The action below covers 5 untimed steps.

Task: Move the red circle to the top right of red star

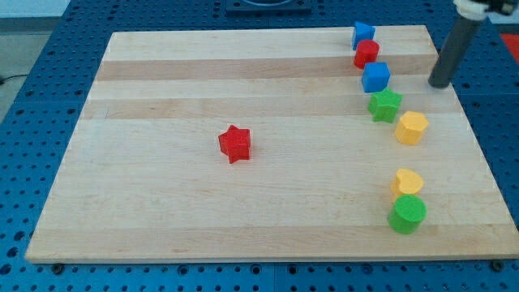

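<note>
The red star lies near the middle of the wooden board. The red circle sits at the view's top right, second in a curved row of blocks, touching a blue block above it and close to a blue cube below it. My tip stands at the board's right edge, to the right of the blue cube and well apart from the red circle, touching no block.
Below the blue cube lie a green star and a yellow hexagon. Lower right, a yellow heart-like block touches a green circle. A blue perforated table surrounds the board.
</note>
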Tool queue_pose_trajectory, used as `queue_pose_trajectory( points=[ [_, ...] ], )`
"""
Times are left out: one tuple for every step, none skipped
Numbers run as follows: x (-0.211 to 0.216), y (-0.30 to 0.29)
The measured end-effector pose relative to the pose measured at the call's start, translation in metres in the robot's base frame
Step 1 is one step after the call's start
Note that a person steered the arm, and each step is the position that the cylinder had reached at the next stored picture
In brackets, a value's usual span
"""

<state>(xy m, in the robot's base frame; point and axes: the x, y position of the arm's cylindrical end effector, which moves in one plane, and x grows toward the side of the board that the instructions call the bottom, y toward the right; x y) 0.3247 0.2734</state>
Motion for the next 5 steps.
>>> queue_pose_trajectory(
  points=[
    [-0.038, -0.002],
    [-0.054, -0.028],
    [-0.044, -0.064],
    [-0.039, -0.111],
    [-0.049, -0.108]
  ],
)
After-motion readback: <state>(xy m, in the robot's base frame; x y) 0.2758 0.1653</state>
